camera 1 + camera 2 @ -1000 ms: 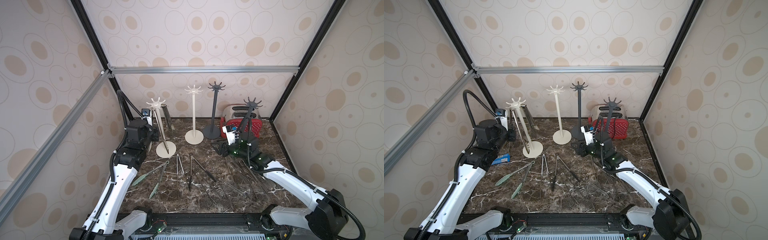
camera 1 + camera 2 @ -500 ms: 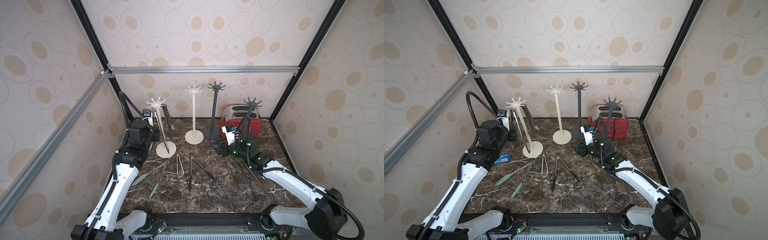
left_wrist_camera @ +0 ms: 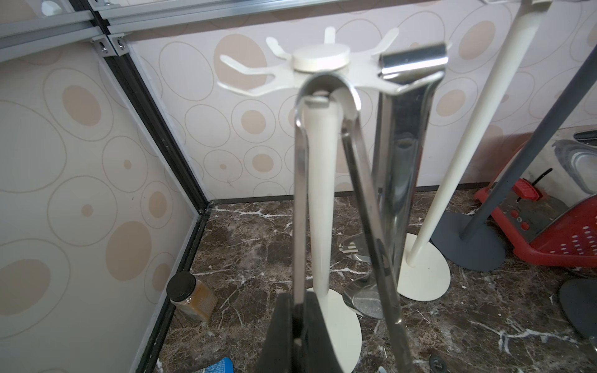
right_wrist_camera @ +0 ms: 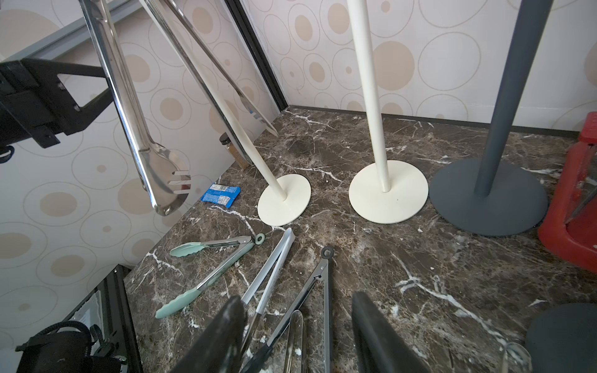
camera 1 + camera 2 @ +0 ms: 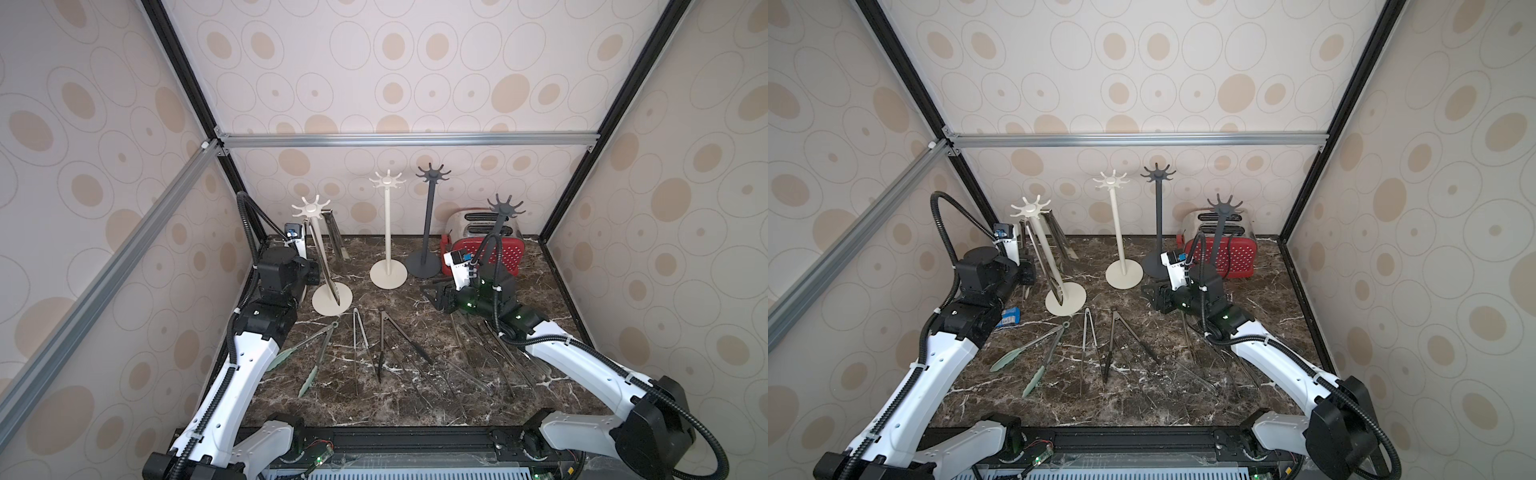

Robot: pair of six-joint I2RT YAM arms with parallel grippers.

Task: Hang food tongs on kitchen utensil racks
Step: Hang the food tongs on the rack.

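Though top views obscure it, wrist view shows left fingers [image 3: 278,336] pinching steel tongs [image 3: 300,193] on cream rack [image 3: 320,58]; right fingers [image 4: 219,336] spread.

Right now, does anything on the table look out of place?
Two strays unrelated to the job: a blue snack packet lies on the table beside the left arm, and a brown spice jar sits in the back left corner behind the cream rack there. Nothing looks spilled or broken.
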